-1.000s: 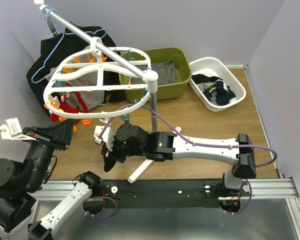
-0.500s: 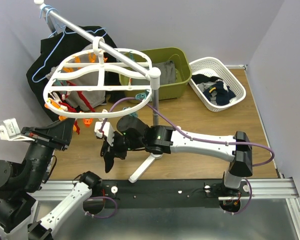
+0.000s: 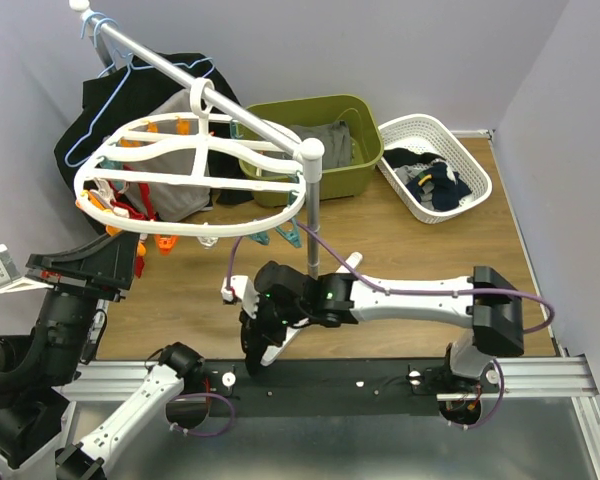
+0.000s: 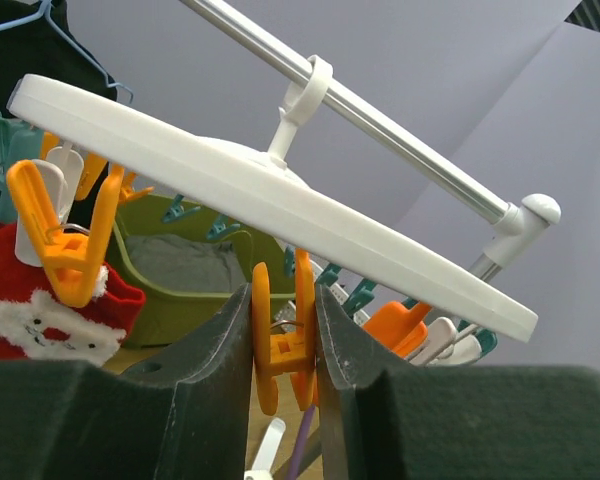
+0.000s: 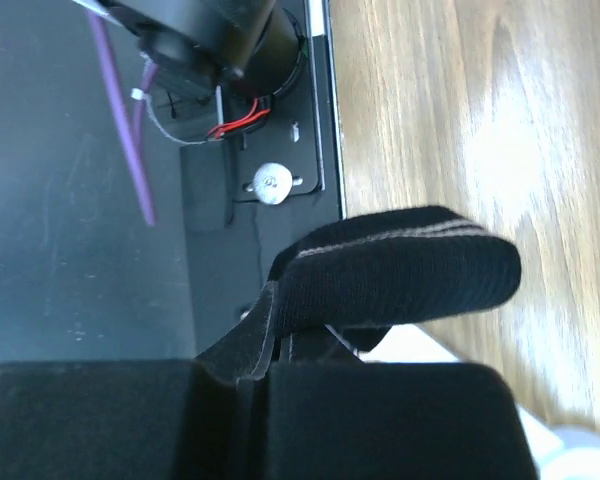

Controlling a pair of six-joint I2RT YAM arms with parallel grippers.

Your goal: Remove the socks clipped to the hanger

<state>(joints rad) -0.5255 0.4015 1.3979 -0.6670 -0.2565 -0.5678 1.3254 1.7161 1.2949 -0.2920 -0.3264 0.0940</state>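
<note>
The white oval hanger [image 3: 195, 165] hangs from the metal rail, ringed with orange and teal pegs. My left gripper [image 4: 283, 345] is shut on an orange peg [image 4: 278, 345] under the hanger's rim [image 4: 280, 200]; in the top view this gripper [image 3: 140, 260] sits at the hanger's near left edge. A red sock with white patterns [image 4: 40, 310] stays clipped at the left, also visible from above [image 3: 130, 205]. My right gripper [image 3: 255, 340] is shut on a black sock with grey stripes [image 5: 400, 270], low over the table's near edge, apart from the hanger.
A green bin [image 3: 280, 108] holding grey cloth stands at the back, a white basket [image 3: 420, 122] with several socks to its right. A black garment on a light-blue wire hanger [image 3: 110, 110] hangs at the back left. The rail's upright post [image 3: 310, 200] stands mid-table.
My right gripper has carried the black sock down and toward the near edge, away from the hanger. The hanger has tilted. The left gripper stays on the peg.
</note>
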